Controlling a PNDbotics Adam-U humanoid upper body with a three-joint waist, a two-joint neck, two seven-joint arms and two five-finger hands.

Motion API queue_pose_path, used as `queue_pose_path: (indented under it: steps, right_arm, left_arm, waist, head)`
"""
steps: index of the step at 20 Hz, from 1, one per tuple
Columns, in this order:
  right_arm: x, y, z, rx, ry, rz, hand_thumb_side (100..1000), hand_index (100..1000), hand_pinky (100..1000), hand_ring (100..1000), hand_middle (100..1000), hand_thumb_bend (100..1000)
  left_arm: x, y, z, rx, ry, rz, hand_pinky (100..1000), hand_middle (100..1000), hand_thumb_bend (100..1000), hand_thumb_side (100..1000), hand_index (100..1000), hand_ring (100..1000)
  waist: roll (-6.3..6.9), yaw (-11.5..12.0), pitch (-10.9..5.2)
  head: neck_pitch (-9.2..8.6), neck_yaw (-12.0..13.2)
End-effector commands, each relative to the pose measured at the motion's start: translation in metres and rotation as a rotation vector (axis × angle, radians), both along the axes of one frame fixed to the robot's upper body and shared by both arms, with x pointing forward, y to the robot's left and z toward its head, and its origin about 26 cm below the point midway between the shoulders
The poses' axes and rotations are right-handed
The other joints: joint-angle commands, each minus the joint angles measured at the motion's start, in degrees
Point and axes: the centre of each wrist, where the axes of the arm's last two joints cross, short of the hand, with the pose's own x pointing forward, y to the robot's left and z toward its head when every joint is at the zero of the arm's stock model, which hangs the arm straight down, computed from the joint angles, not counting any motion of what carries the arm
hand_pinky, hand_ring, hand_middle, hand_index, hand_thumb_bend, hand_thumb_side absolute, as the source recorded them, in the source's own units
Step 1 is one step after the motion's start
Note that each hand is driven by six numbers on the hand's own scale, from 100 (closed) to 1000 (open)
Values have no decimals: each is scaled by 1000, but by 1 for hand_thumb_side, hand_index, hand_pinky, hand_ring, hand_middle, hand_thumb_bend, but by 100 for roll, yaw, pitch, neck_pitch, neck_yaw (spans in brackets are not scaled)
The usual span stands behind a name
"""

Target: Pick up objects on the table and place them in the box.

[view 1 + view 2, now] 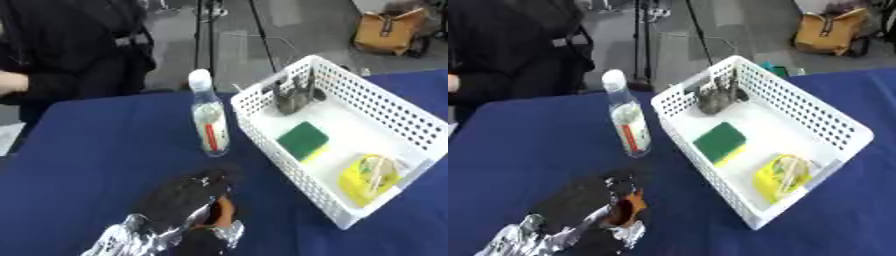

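Note:
My left hand [179, 202], black with silver joints, comes in from the lower left and lies low over the blue table [96, 150]. Its fingers are open, with a small orange-brown patch showing between them. A clear bottle [210, 125] with a white cap and a red label stands upright just beyond the hand, beside the left wall of the white lattice box [398, 117]. In the box lie a green sponge [304, 139], a yellow thing [372, 176] and, in the far corner, a dark grey thing [293, 96]. My right hand does not show.
A person in black [79, 50] stands at the table's far left edge. A tan bag [385, 30] and tripod legs [203, 45] are on the floor beyond the table. Bare blue cloth lies left of the bottle.

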Motion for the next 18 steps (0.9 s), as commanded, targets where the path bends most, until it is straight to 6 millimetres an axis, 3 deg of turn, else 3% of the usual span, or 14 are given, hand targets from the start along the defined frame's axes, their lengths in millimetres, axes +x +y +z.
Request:
queue_pose_path:
  steps: [1,18]
  right_arm:
    - [-2,0,7,-14,-21,11,858,680,658,536,515,100]
    - [-2,0,7,-15,-20,22,852,675,658,533,512,100]
  left_arm:
    - [4,-1,0,30,-1,11,848,1000,100,1000,1000,992]
    - [9,4,-13,165,80,59,864,1000,100,1000,1000,1000]
  waist:
    - [-51,-6,-77]
    - [-72,5,-60]
  head:
    - [-69,27]
    - [-123,51]
